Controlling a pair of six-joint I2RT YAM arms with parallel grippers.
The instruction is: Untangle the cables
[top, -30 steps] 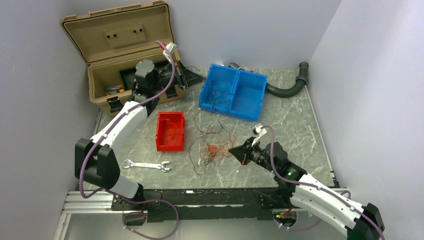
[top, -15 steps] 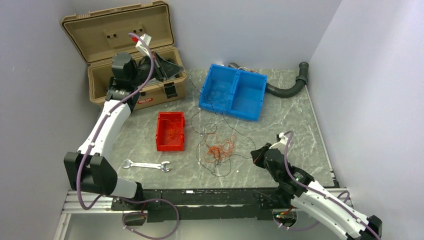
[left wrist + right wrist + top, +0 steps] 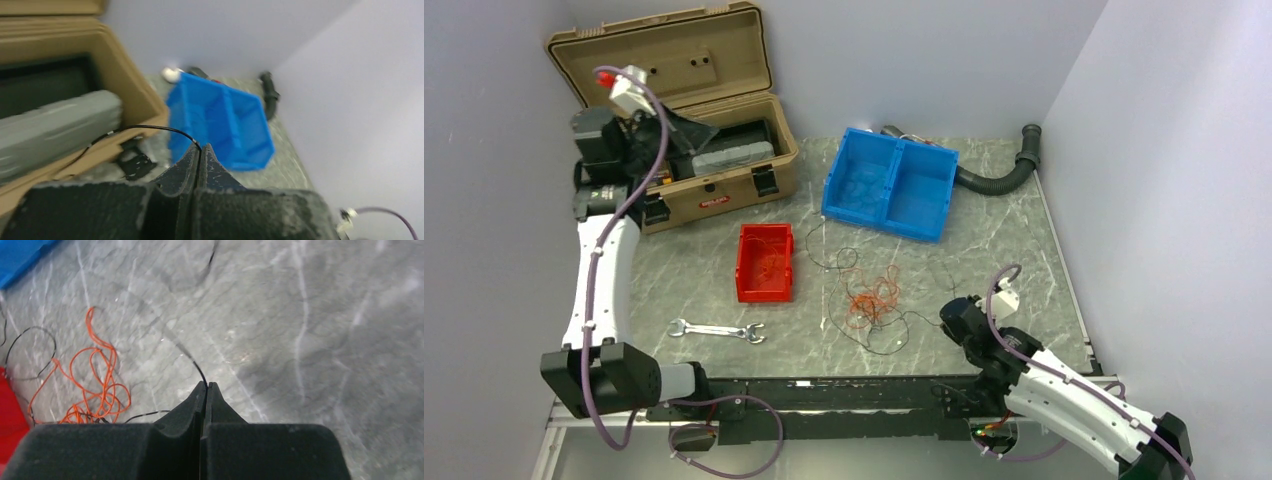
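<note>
Cables [image 3: 869,300] sit bunched mid-table, just left of my right gripper [image 3: 206,385] and well apart from my left gripper [image 3: 200,148], which is up over the toolbox [image 3: 724,185]. Each gripper is pinched tight on a black strand [image 3: 150,127]. I'd judge the pull axis as diagonal, with the cables nearer the right.

Glossy blue plastic bin [image 3: 924,190], matt marbled table [image 3: 1004,230]

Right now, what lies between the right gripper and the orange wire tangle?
Bare table crossed by a thin black wire running from the right gripper to the orange tangle, in the top view.
</note>
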